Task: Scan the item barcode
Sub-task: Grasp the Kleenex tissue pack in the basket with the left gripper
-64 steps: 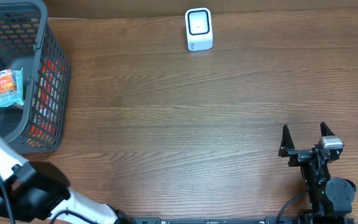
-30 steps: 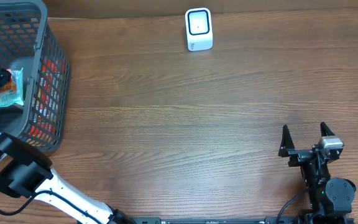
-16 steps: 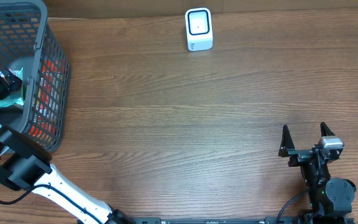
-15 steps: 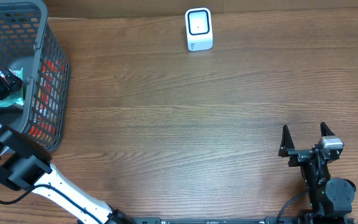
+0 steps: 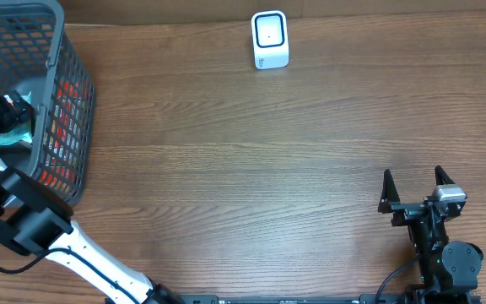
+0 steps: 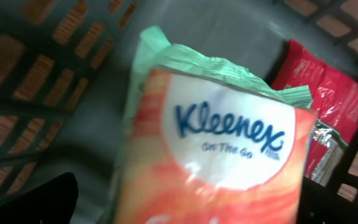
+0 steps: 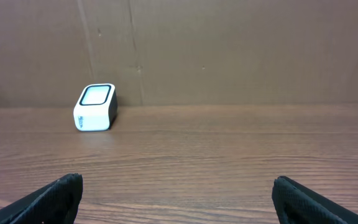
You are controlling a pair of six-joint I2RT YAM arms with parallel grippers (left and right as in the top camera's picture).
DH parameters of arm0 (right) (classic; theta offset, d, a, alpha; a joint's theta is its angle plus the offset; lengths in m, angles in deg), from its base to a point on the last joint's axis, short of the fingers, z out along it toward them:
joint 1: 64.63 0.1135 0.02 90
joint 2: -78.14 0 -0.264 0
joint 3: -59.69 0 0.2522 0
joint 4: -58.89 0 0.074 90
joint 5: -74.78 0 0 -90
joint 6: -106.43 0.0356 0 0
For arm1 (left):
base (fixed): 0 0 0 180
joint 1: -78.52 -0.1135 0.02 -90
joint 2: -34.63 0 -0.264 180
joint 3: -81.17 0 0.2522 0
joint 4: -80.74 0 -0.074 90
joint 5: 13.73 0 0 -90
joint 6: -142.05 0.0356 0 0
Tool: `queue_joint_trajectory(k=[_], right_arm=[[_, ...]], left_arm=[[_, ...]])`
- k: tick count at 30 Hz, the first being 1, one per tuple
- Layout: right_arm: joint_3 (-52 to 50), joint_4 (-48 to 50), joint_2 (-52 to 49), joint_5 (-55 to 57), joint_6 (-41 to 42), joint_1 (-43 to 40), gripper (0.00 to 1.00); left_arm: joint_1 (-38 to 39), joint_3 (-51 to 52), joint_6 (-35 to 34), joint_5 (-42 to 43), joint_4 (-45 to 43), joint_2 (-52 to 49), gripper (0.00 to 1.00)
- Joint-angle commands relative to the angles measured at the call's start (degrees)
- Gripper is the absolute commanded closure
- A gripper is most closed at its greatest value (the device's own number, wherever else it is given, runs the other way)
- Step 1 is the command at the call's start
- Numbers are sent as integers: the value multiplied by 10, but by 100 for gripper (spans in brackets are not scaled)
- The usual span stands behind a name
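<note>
Pick-up step: left gripper (image 5: 5, 112) spread wide inside basket (image 5: 57, 15) over Kleenex pack (image 6: 216, 155), next close on it; right gripper (image 5: 412, 181) spread wide, well apart from basket.

1. tissue pack (image 6: 210, 155): soft pocket pack in an orange-and-white wrapper. Blue "Kleenex On The Go" print on a white oval, separate pale green packet underneath. Printed face up, lying on the pale green packet in the basket (image 5: 72, 101), which stands at the far-left corner of the table (image 5: 268, 169). Barcode not in sight.

2. scanner (image 5: 270, 40): small white box with rounded corners and a dark-framed window on its slanted top face. Upright near the middle of the table's far edge, well apart from the tissue pack.
</note>
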Motion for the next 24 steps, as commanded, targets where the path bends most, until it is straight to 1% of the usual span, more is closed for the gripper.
queue_joint_trajectory(k=[1,10,12,16,24], right_arm=[[-6,2,5,-3,-1,-2,0],[-6,2,5,-3,-1,-2,0],[-6,2,5,-3,-1,-2,0],[-6,2,5,-3,-1,-2,0],[-6,2,5,-3,-1,-2,0]], left_arm=[[6,18,17,-27,-8,-5,0],[7,46,17,-42,-28,-5,0],[7,48,17,-42,-28,-5,3],[7,48,17,-42,-28,-5,14],[7,59,17,-42,-29,-5,19]])
